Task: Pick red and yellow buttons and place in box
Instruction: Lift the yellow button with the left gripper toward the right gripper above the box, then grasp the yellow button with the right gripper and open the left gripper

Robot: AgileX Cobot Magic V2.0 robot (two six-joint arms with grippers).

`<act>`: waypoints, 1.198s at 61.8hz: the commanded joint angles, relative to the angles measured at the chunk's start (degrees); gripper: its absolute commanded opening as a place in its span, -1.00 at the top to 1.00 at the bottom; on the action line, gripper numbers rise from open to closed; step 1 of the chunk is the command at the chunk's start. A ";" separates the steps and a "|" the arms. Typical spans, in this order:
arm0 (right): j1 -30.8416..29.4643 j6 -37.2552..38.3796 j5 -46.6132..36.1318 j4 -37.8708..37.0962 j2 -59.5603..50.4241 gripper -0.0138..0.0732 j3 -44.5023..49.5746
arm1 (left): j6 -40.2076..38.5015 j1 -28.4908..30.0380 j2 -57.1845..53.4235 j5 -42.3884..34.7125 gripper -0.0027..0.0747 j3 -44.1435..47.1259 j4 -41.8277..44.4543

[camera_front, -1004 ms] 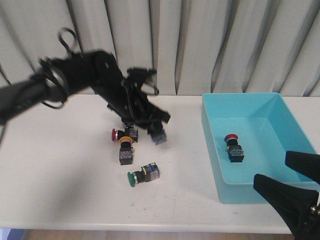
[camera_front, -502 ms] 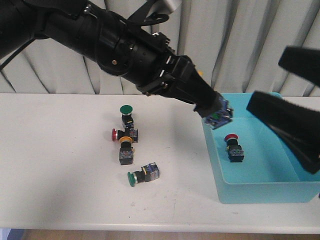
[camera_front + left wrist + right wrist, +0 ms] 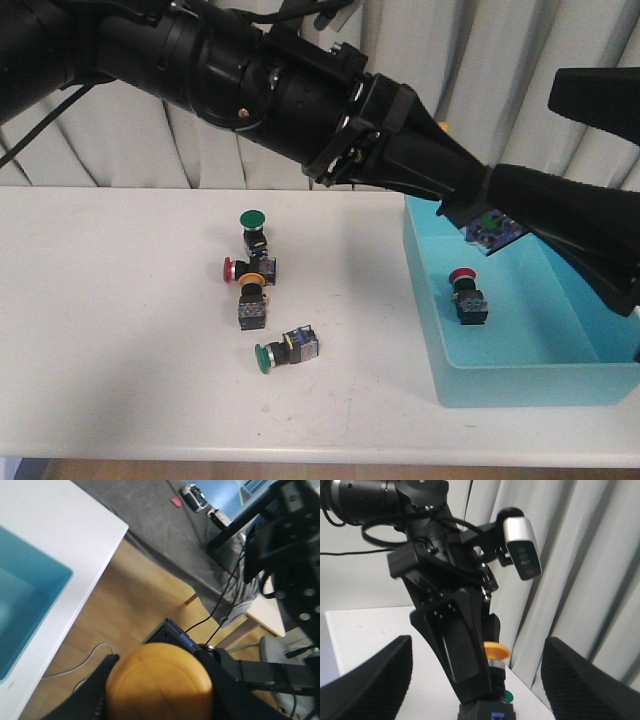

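My left gripper (image 3: pixel 478 212) is shut on a yellow button (image 3: pixel 492 229) and holds it in the air over the turquoise box (image 3: pixel 520 375). In the left wrist view the yellow cap (image 3: pixel 160 690) fills the gap in the left gripper (image 3: pixel 159 672). A red button (image 3: pixel 465 295) lies in the box. A red button (image 3: pixel 233 268) and a yellow button (image 3: pixel 251 300) lie on the table left of the box. My right gripper (image 3: pixel 522 140) is open and empty, raised over the box; its wrist view (image 3: pixel 477 672) shows the held yellow button (image 3: pixel 496 651).
A green button (image 3: pixel 252 224) stands behind the red and yellow ones, and another green button (image 3: pixel 283 350) lies in front of them. A curtain hangs behind the white table (image 3: pixel 120 350). The box (image 3: pixel 25 590) and the floor show in the left wrist view.
My left gripper lifted a yellow button off the table and carried it right, over the box. My right gripper rose from the front right to above the box.
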 commanded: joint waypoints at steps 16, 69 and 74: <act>-0.13 1.49 -3.78 1.71 0.14 -0.51 -1.73 | 2.32 -0.31 -6.33 -0.42 0.95 -1.50 -10.03; -0.13 5.60 -1.39 1.83 0.14 0.72 -1.73 | 4.27 -0.31 -6.76 -0.60 0.95 -2.04 -13.93; -0.13 5.60 -1.39 1.83 0.14 0.71 -1.73 | 5.22 -0.31 -6.76 -1.58 0.93 -2.04 -13.93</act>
